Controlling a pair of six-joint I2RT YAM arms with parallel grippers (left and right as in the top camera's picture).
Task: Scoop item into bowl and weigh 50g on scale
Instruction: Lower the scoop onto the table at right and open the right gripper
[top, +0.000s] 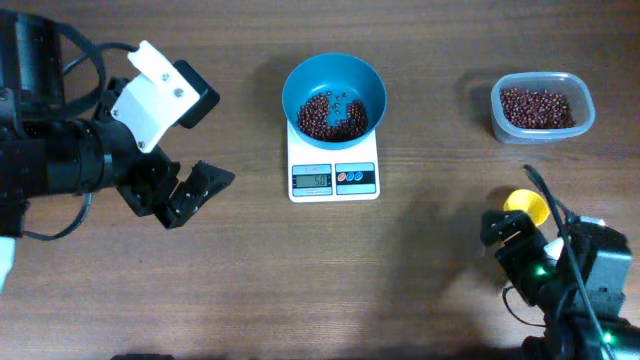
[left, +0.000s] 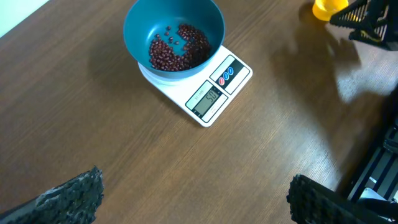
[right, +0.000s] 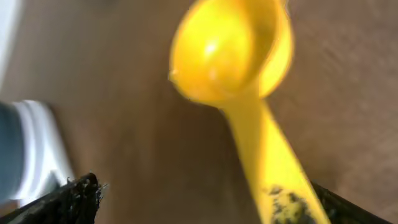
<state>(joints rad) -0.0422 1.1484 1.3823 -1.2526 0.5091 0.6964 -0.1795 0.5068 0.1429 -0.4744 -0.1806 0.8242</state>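
Observation:
The blue bowl (top: 345, 72) stands on the white scale (top: 333, 178) at the table's middle, with a heap of dark red-brown beans (top: 330, 115) inside. The left wrist view shows the same bowl (left: 143, 25), beans (left: 180, 53) and scale (left: 214, 93). My left gripper (top: 192, 188) is open over bare wood to the left of the scale, with nothing between its fingers (left: 84, 190). My right gripper (top: 520, 232) is at the front right, open. A yellow scoop (right: 230, 50) lies between its jaws, empty, its handle close against the right finger (right: 339, 208).
A clear plastic tub (top: 541, 82) with more beans stands at the back right. The scoop's yellow bowl (top: 527, 207) points from the right gripper toward the tub. Bare wooden tabletop lies between the scale and both arms.

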